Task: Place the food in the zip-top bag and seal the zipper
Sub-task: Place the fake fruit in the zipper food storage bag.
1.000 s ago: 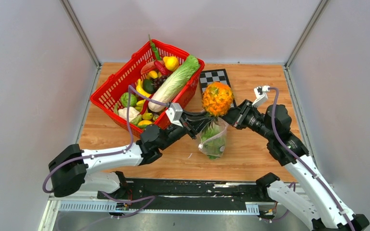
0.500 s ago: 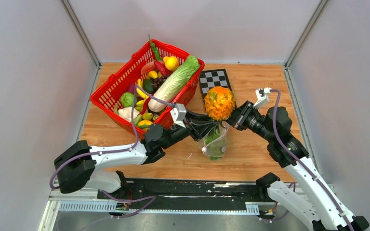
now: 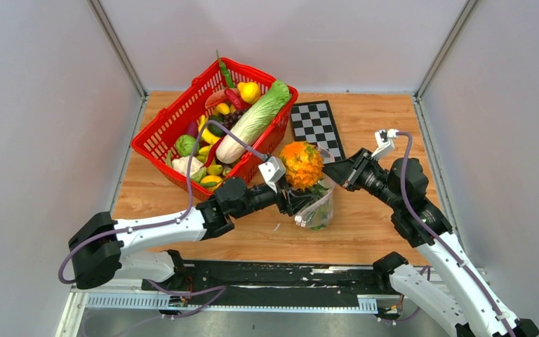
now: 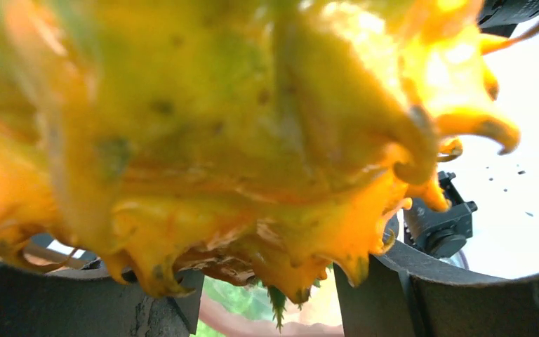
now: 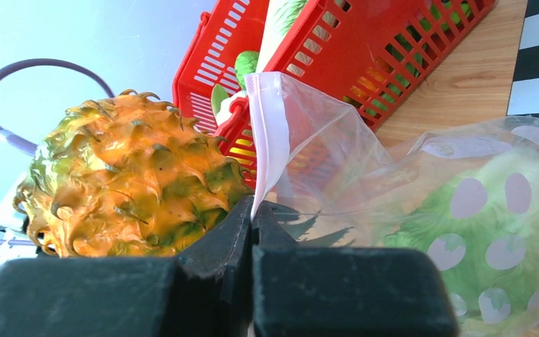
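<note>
Right pincer (image 5: 253, 217): clenched on pale pink zipper strip (image 5: 265, 140) of clear dotted zip-top bag (image 3: 317, 208); mouth edge lifted, likely to hold it agape for loading.
Left pincer (image 4: 267, 288): fingers spread either side of spiky orange-and-green pineapple-like toy fruit (image 3: 302, 165); gripping or released, cannot tell.
Fruit position: over bag mouth, not yet inside.
Bag contents: leafy green lettuce (image 5: 505, 210).
Bag location: on wooden table (image 3: 365, 239), between the pincers.
Remaining stock: red plastic mesh basket (image 3: 156, 151), far left, heaped with toy produce.
</note>
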You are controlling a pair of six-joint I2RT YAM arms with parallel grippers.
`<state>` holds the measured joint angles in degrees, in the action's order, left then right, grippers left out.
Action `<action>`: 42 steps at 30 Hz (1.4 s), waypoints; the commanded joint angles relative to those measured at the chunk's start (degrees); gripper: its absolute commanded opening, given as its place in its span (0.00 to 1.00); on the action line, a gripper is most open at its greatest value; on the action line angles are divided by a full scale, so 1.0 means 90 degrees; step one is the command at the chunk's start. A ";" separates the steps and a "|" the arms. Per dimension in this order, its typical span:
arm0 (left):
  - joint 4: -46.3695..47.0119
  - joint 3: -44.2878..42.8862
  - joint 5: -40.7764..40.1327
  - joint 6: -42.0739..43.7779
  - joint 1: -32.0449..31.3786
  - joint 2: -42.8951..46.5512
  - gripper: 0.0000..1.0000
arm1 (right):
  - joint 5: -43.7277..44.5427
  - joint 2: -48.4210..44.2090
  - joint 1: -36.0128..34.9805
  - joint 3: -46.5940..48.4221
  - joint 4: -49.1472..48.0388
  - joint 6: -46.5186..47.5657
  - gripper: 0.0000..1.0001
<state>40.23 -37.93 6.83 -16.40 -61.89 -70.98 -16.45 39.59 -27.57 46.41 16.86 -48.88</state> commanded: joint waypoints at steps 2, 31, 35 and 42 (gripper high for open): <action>-0.1496 -0.0546 -0.0548 0.0954 -0.0030 0.0670 0.68 | 0.0230 -0.0081 -0.0030 0.0203 -0.0130 0.0287 0.00; -0.5348 -0.2318 -0.1013 0.2710 -0.0027 0.0750 0.90 | 0.0633 0.0308 -0.0024 0.0955 0.1186 0.1216 0.00; -0.5334 -0.2415 -0.0946 0.2709 -0.0026 0.0770 0.92 | 0.0776 0.0307 -0.0031 0.0968 0.1351 0.1282 0.00; -0.5354 -0.2872 -0.0265 0.2755 -0.0025 0.0313 0.96 | -0.0192 0.0413 -0.0018 0.0799 0.0652 0.1163 0.01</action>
<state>-8.40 -59.09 0.34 6.83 -61.89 -66.04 -13.52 43.20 -27.64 52.69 27.83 -38.76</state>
